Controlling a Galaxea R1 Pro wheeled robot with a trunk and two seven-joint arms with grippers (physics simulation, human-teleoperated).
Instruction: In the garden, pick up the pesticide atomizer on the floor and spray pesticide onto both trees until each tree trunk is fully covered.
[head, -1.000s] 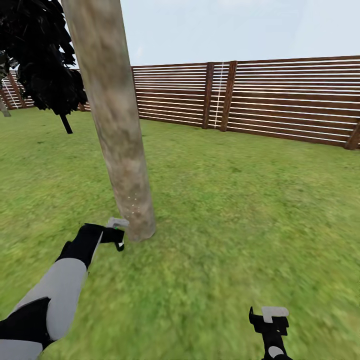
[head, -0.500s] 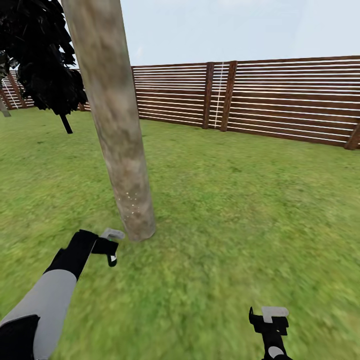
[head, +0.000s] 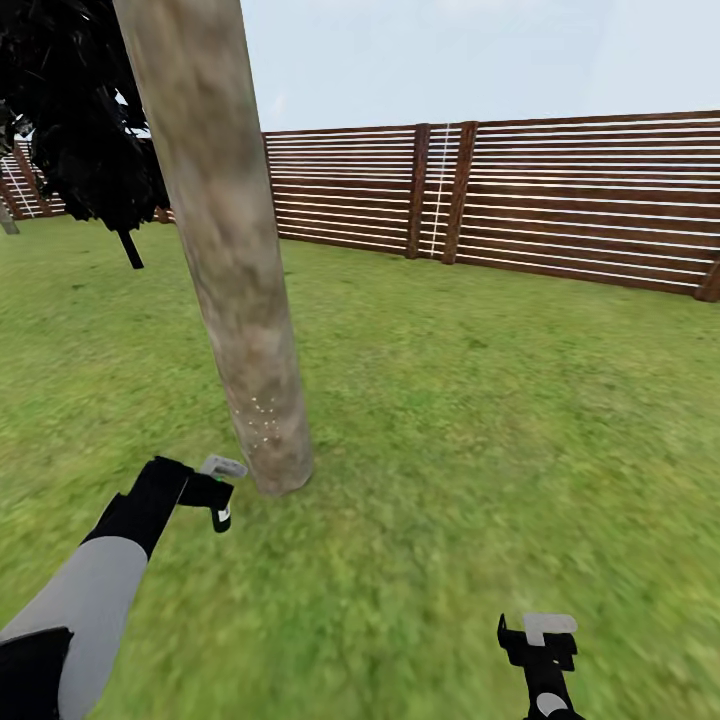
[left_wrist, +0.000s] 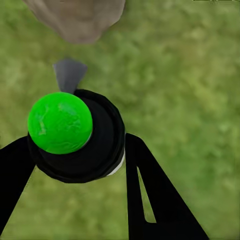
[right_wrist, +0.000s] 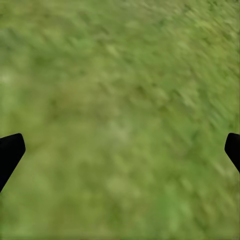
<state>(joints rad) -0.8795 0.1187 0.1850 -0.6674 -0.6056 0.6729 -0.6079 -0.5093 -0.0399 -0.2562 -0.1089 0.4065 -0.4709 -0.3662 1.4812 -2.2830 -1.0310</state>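
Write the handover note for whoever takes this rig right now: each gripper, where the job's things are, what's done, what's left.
Left gripper: shut on the pesticide atomizer, low beside the tree trunk base.
Right gripper: open, empty, over the grass.
Done: atomizer picked up; a few pale specks low on this trunk.
Left: most of this trunk looks bare, so keep spraying it, then spray the second tree.

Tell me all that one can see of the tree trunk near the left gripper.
The tree trunk is a thick, smooth column, mottled grey-beige, bare of branches as far as the head view reaches. It leans slightly, its top toward the view's left, and stands in the grass. A small patch of pale specks shows low on it, just above the base. The left gripper, shut on the pesticide atomizer, sits beside the base, apart from it. Nothing touches the trunk but the ground.
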